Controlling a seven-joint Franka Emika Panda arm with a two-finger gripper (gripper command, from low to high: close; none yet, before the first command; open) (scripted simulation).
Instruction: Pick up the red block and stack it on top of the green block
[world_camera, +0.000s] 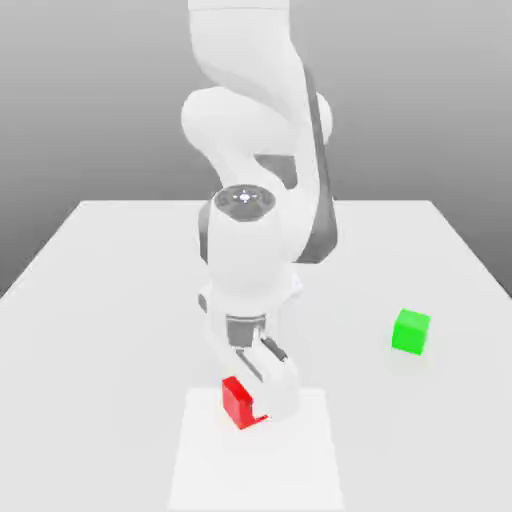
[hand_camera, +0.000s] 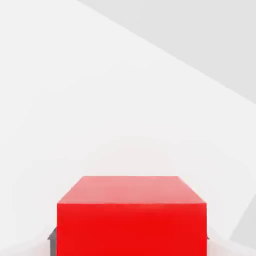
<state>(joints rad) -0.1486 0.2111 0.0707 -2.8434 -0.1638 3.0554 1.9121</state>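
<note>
The red block (world_camera: 240, 402) sits low over the near middle of the white table (world_camera: 100, 300), and I cannot tell if it touches the surface. My gripper (world_camera: 250, 405) reaches down from the white arm and is shut on it, with one pale finger (world_camera: 272, 385) showing on the side toward the exterior view's right. In the hand view the red block (hand_camera: 131, 215) looms large between my gripper (hand_camera: 131, 237), with a dark fingertip (hand_camera: 52, 235) pressed against its side. The green block (world_camera: 411, 331) rests alone on the table, off to the exterior view's right and farther back.
A lighter rectangular patch (world_camera: 255, 460) marks the table under the red block, reaching the near edge. The arm's bulky white body (world_camera: 250, 250) rises behind the gripper. Bare table lies between the two blocks.
</note>
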